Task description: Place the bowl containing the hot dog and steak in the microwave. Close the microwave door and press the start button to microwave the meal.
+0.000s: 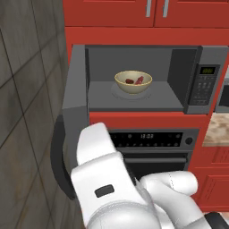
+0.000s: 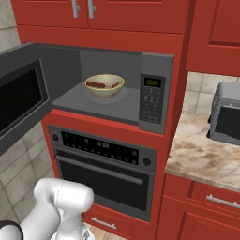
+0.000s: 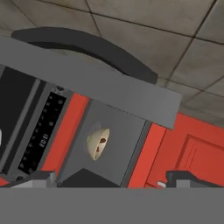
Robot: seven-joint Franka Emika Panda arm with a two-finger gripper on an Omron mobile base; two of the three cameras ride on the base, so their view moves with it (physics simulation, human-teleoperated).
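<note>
The microwave [image 1: 207, 79] [image 2: 153, 96] stands open. On its floor sits the pale bowl [image 1: 132, 88] [image 2: 104, 93] [image 3: 93, 143]. In it lie the hot dog [image 1: 129, 81] [image 2: 96, 85] and the steak [image 1: 140, 80] [image 2: 114, 85]. The microwave door [image 1: 75, 105] [image 2: 21, 93] [image 3: 96, 83] is swung out to the left, its dark handle [image 1: 56, 152] [image 3: 87, 41] on the outer edge. My gripper [image 3: 114, 179] is open, with nothing between its fingers. It sits low, facing the door's edge and the cavity, apart from both.
A black-windowed oven [image 1: 150, 139] [image 2: 101, 150] with a bar handle is built in below the microwave. A marble counter [image 2: 206, 150] with a silver toaster oven [image 2: 227, 115] lies to the right. A tiled wall [image 1: 27, 112] stands to the left, behind the open door.
</note>
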